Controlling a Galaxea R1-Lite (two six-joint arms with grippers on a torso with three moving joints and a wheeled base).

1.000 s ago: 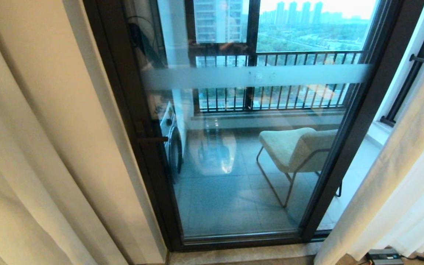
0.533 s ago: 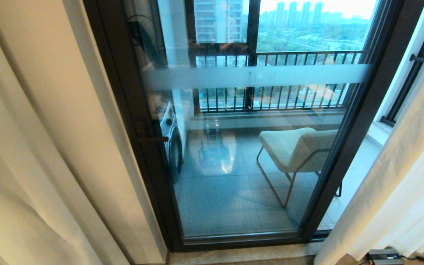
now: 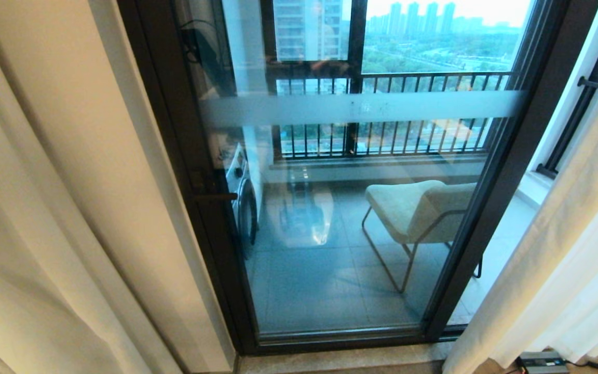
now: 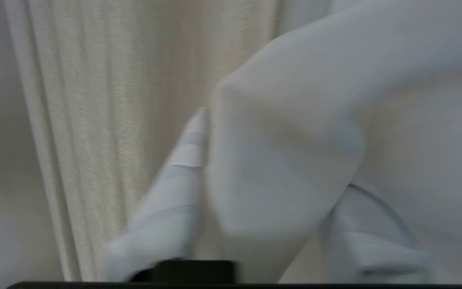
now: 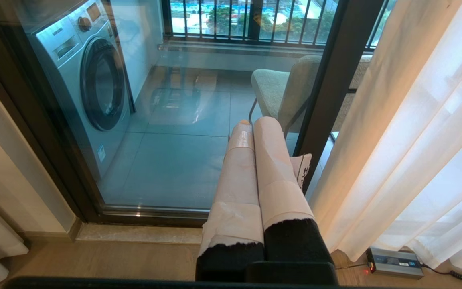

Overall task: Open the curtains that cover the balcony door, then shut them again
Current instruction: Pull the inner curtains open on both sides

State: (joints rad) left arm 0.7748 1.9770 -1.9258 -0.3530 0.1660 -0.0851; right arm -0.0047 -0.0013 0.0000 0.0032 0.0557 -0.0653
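Faintly, I see an unreadable badge on the washing machine [image 5: 90, 80] behind the balcony door [image 3: 361, 218]. My left gripper [image 4: 263, 192] sits buried in the curtains [image 4: 295, 140], fabric bunched between its parted fingers [image 4: 175, 176], though I cannot tell whether they grip it. My right gripper [image 5: 255, 136] points at the glass, pressed shut and empty.

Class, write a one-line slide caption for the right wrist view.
Shut right gripper parked before the uncovered balcony door, curtains drawn aside, washing machine behind the glass.

Left tool [image 4: 263, 168]: you see it blurred; white sheer [image 4: 295, 132] covers the gap between its fingers
Beige drape [image 3: 70, 208]: cut off by the left edge
Chair [image 3: 418, 210]: partly hidden behind the door frame [image 3: 491, 197]
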